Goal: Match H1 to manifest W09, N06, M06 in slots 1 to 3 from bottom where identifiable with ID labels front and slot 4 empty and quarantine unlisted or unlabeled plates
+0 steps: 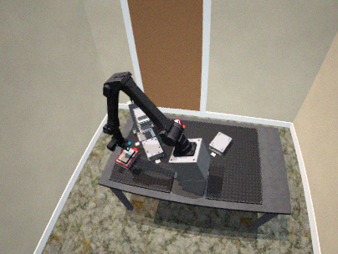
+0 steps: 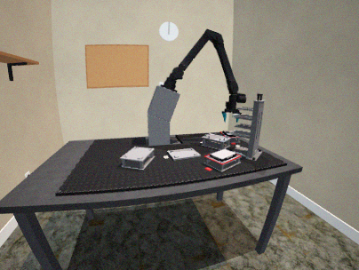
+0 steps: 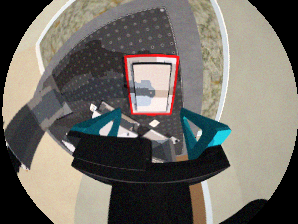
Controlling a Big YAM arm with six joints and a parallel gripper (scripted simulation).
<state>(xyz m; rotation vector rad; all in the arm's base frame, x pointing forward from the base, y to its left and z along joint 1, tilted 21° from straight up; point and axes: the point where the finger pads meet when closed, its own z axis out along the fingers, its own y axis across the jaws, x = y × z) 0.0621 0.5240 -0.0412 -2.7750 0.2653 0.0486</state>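
The plate hotel H1 (image 2: 251, 129) is a tall grey rack at the right end of the table; its shelves are too small to read. My gripper (image 2: 227, 116) hangs just left of the rack, well above the table, with its teal fingers open and nothing between them. In the wrist view the gripper (image 3: 153, 129) looks down on a red-framed nest holding a plate (image 3: 152, 84). That plate also shows in the exterior and top views (image 2: 222, 159) (image 1: 126, 158), with the gripper (image 1: 127, 146) above it. No labels can be read.
A second plate (image 2: 216, 140) sits behind the red nest. A flat empty nest (image 2: 183, 154) lies mid-table. Another plate (image 2: 138, 157) (image 1: 220, 143) lies on the far side of the arm's grey pedestal (image 1: 188, 160).
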